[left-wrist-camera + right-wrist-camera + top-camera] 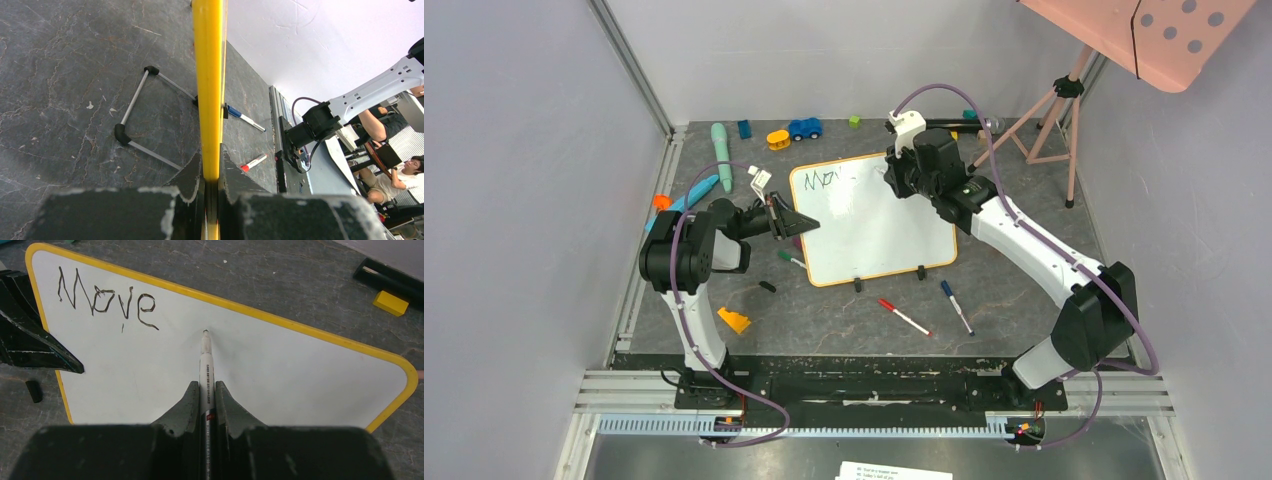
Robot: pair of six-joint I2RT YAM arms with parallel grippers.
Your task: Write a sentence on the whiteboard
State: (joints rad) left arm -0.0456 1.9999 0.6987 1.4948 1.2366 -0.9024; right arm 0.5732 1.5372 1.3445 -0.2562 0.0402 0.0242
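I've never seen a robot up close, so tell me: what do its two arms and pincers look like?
The left arm and right arm have white links between chunky black joints. A purple cable loops along each. The left gripper and right gripper are black, each with two wedge-shaped fingers, scuffed pale at the edges.

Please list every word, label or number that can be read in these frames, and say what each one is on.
"Move": hand-written in dark ink on the whiteboard, upper left in the right wrist view. It is the only word of the sentence there so far.
Fine print on the barrel of the marker: too small to read.
Printed lines on the paper sheet at the bottom edge of the top view: too small to read.
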